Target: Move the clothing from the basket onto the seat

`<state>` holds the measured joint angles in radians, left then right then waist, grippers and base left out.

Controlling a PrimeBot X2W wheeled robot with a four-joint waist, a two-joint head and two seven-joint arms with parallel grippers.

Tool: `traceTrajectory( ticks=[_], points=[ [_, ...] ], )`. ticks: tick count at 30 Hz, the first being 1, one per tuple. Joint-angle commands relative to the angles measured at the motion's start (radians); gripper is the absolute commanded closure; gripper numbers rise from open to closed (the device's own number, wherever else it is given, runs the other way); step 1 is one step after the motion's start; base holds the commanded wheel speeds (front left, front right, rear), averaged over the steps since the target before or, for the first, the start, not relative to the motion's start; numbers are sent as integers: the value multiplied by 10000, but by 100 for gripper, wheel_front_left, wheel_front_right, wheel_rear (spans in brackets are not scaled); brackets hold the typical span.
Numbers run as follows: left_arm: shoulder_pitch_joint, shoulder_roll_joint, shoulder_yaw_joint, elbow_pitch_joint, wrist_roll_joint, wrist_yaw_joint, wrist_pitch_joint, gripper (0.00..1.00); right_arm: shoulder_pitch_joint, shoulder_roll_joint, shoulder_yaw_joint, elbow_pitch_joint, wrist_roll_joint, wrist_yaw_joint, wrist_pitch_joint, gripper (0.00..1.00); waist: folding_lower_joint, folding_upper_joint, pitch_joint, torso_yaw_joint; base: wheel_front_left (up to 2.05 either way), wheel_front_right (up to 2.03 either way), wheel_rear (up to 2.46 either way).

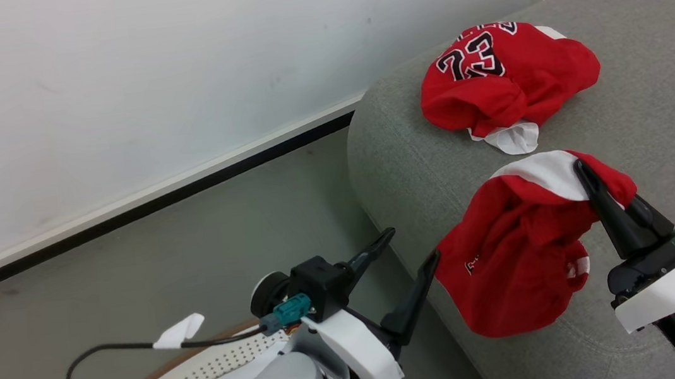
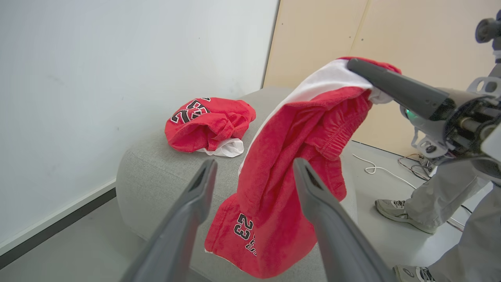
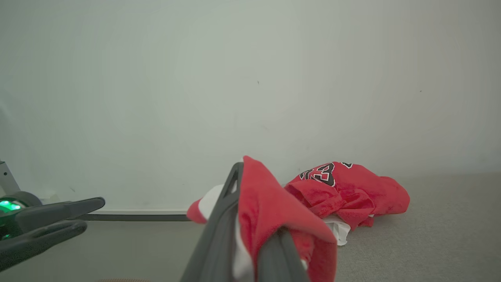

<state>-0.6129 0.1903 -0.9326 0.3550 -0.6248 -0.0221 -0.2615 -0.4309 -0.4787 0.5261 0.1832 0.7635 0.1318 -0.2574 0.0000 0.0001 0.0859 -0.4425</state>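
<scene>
Sofa (image 1: 649, 84), grey and broad, is occupied by a crumpled red jersey (image 1: 506, 78), lying past the right fingers (image 1: 600, 201), which are clamped on red shorts (image 1: 510, 259) hung over its edge. The left fingers (image 1: 418, 291) are held apart just beside the shorts, and the basket (image 1: 205, 370) is seen behind them.
</scene>
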Motion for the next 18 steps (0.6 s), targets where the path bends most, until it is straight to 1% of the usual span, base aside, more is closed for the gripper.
traceTrajectory(
  ticks=[1, 9, 18],
  points=[
    [-41, 7, 39, 26, 125, -30, -36, 0, 125, 47, -53, -44, -78, -23, -30, 100, 0, -1, 93, -188, 0, 0, 0],
    [-66, 7, 102, 46, 261, -90, -43, 0, 279, 268, -257, -40, -374, -23, 21, 100, 0, -1, 202, -410, 0, 0, 0],
    [-173, -8, 51, 109, 335, -181, -32, 0, -102, 338, -487, -15, -457, -23, 52, 100, 0, -1, 457, -251, 0, 0, 0]
  ],
)
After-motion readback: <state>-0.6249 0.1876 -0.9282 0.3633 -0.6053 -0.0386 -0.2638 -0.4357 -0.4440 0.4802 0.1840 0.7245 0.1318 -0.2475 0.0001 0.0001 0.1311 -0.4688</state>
